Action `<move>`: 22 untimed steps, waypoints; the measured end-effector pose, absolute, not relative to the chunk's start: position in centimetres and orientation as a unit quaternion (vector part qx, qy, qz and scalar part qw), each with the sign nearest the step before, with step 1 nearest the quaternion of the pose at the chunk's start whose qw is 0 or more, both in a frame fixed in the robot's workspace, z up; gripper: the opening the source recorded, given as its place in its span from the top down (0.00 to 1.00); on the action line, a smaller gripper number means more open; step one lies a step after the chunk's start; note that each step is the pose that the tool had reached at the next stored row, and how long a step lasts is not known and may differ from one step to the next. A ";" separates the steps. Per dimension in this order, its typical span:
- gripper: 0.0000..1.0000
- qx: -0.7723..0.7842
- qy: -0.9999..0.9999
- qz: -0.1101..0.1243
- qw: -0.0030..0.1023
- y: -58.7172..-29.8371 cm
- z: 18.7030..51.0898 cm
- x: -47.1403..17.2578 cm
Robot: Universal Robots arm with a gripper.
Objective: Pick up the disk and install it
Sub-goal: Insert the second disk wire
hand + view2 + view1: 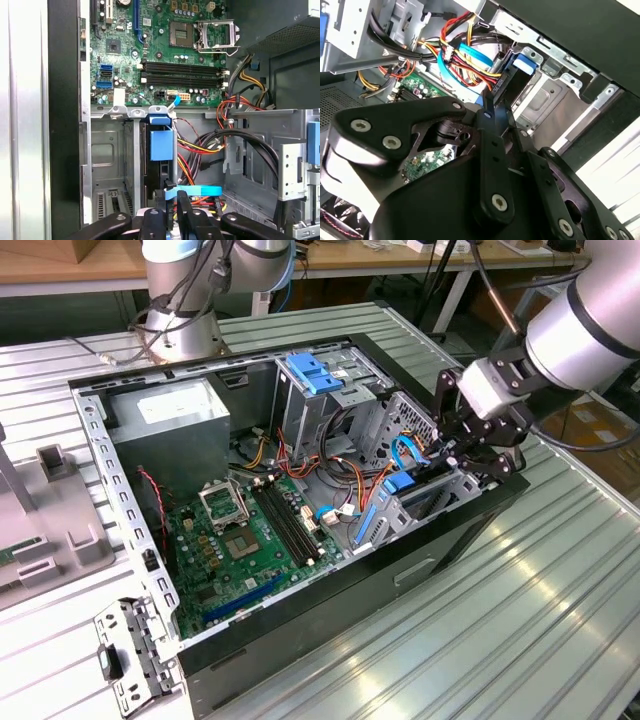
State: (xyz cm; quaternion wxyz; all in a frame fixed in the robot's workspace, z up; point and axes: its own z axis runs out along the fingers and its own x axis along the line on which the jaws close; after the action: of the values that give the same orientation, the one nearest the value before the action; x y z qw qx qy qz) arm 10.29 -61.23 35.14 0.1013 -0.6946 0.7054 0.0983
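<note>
Bright, even light; soft shadows inside case [470, 530].

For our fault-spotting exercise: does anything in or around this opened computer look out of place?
A loose metal bracket lies askew on the table beside the case corner. Inside, the processor socket sits bare, without a cooler.

Silver-grey arm [590, 325], black screw-studded pincer [478, 452].

The gripper [487, 107] body hides much of the disk [161, 145] down in the drive cage [107, 150].
</note>
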 end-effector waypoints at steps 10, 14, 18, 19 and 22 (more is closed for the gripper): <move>0.89 -0.693 0.704 0.108 0.110 -61.0 34.8 10.3; 0.89 -0.693 0.704 0.109 0.111 -61.0 34.4 10.3; 0.89 -0.693 0.704 0.110 0.111 -61.0 34.1 10.3; 0.89 -0.693 0.704 0.110 0.111 -61.0 34.0 10.3; 0.89 -0.693 0.704 0.110 0.112 -61.0 33.9 10.3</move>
State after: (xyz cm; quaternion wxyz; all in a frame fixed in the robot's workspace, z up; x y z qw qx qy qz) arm 10.29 -61.04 33.89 0.1118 -0.6927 0.7039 0.1104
